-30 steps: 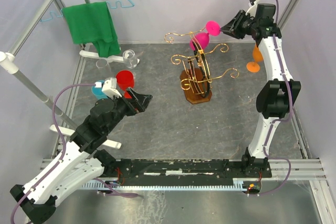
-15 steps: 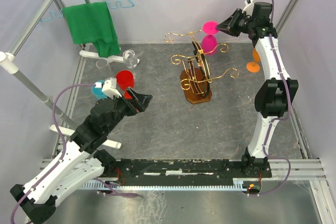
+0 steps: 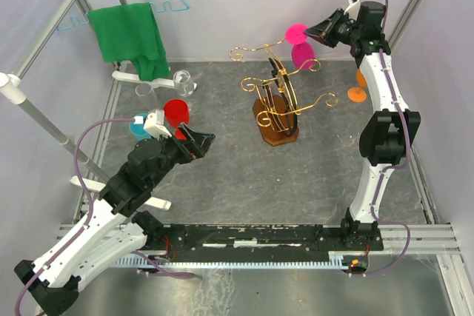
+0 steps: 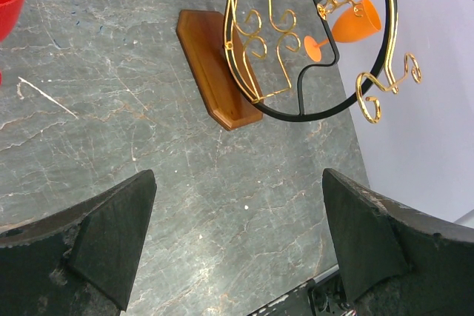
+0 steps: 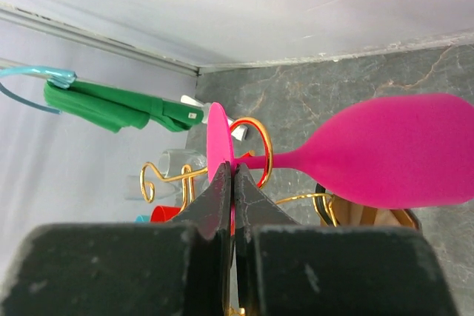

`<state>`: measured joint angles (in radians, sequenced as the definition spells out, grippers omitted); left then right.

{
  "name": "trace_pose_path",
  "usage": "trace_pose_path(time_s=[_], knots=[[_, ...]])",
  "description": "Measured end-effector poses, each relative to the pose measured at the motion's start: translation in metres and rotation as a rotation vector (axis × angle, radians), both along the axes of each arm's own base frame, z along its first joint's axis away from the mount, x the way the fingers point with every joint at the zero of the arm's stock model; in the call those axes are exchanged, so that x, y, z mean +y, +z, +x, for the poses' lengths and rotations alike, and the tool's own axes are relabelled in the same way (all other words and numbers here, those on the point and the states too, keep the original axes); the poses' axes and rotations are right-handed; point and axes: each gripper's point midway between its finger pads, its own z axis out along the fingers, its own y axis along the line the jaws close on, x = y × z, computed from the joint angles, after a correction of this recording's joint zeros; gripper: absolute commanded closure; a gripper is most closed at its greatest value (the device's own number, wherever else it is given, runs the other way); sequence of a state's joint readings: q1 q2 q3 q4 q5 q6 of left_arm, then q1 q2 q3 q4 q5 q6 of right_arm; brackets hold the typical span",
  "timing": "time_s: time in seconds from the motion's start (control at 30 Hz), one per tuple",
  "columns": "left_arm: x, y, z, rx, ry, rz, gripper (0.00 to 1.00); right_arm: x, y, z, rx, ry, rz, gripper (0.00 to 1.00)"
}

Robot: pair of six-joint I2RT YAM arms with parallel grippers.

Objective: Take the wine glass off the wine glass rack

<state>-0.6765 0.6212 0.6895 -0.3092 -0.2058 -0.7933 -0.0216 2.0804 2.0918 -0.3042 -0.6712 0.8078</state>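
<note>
Lifted and swung right, the pink wine glass [image 3: 302, 55] is tilting in the right gripper [image 3: 309, 32], which is pinching shut on its foot. Its stem is still sitting beside a gold scroll of the wine glass rack [image 3: 275, 109], so it probably isn't free yet. The back wall [image 3: 222, 5] is crowding the gripper from behind, and the orange glass [image 3: 358, 92] is standing nearby. The left gripper [image 3: 200, 142] is hovering wide open.
</note>
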Motion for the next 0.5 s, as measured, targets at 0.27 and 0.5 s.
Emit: trace_pose_path(time_s=[0.27,0.5], knots=[[0.001,-0.002,-0.001,0.008,0.0,0.006,0.01,-0.003,0.006,0.017,-0.034,-0.054,0.07,0.99],[0.001,-0.004,-0.002,0.014,0.001,0.009,0.01,0.014,-0.007,0.031,-0.01,0.003,0.132,0.99]])
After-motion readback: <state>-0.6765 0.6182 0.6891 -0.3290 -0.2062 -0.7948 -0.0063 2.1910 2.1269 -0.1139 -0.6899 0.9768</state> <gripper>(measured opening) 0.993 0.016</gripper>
